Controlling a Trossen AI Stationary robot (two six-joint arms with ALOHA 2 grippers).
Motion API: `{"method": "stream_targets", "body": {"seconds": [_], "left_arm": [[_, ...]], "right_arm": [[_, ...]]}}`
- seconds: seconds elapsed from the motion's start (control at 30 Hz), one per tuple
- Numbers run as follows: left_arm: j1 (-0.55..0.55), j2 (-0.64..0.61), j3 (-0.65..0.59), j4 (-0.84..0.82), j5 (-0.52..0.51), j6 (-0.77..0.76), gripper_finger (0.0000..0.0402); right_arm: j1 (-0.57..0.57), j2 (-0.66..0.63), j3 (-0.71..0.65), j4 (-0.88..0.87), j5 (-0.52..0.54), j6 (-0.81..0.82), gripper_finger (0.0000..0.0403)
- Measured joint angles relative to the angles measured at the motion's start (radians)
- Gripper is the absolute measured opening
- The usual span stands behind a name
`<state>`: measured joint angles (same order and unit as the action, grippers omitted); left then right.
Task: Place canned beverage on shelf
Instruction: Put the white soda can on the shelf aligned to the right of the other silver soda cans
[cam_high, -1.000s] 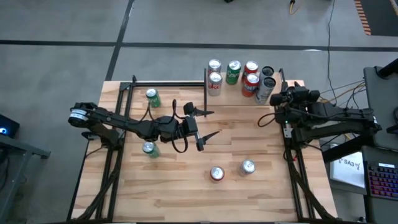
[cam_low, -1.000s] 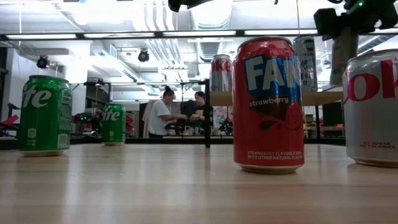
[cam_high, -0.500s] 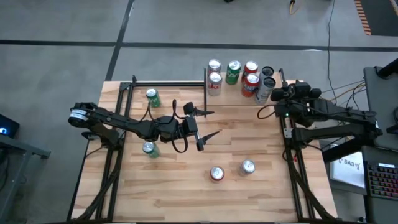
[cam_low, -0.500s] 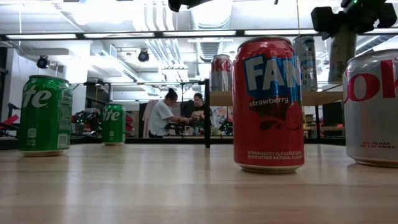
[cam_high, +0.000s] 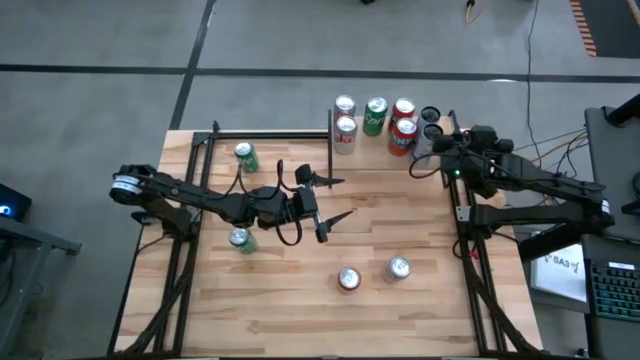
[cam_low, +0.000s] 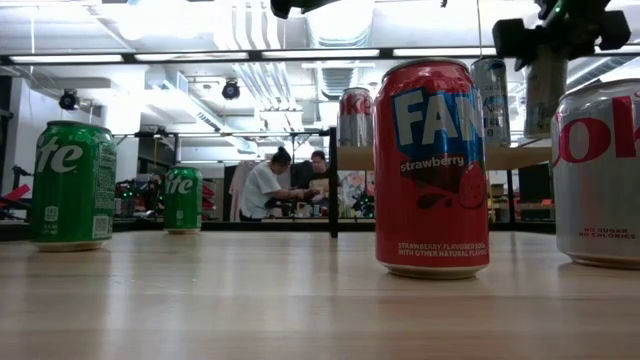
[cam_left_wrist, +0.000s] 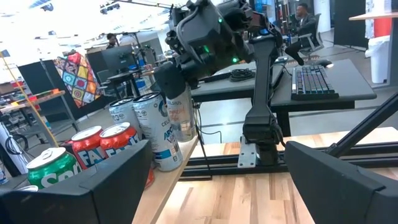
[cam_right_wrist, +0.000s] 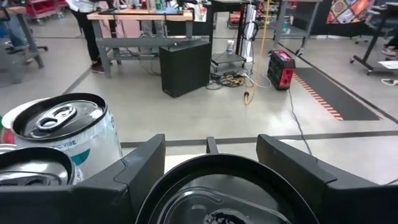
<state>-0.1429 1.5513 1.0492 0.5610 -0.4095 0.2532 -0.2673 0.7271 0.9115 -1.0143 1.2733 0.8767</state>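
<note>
My right gripper (cam_high: 436, 146) is shut on a pale can with a dark top (cam_right_wrist: 227, 193). It holds the can above the right end of the shelf (cam_low: 500, 158), a light wood board at the table's far edge. The held can also shows in the low view (cam_low: 545, 95) and in the left wrist view (cam_left_wrist: 178, 115). Several cans (cam_high: 376, 113) stand upright on the shelf. My left gripper (cam_high: 335, 198) is open and empty over the table's middle. My right gripper pinches the can's upper wall, just under the rim (cam_right_wrist: 180, 177), between its two fingers, one on each side. The fingers come roughly level from the table's right side. The can hangs upright, its bottom (cam_low: 540, 132) clear of the shelf board.
Two green cans (cam_high: 245, 155) (cam_high: 240, 239) stand on the table's left half. A red can (cam_high: 348, 279) and a silver can (cam_high: 398, 268) stand near the front. A black post (cam_high: 330, 135) marks the shelf's left end. People work at benches beyond the table (cam_low: 268, 185).
My right gripper has carried the can toward the table's far edge and a little to the left, closer to the cans on the shelf, and has kept it upright and clear of the board.
</note>
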Motion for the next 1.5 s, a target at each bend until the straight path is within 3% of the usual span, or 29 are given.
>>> {"method": "stream_targets", "body": {"seconds": [0.63, 1.5], "left_arm": [[0.000, 0.000, 0.000, -0.001, 0.000, 0.000, 0.0352], [0.000, 0.000, 0.000, -0.001, 0.000, 0.000, 0.0352]], "right_arm": [[-0.046, 0.087, 0.000, 0.018, -0.002, 0.004, 0.0235], [-0.046, 0.090, 0.000, 0.019, 0.015, -0.012, 0.0260]]}}
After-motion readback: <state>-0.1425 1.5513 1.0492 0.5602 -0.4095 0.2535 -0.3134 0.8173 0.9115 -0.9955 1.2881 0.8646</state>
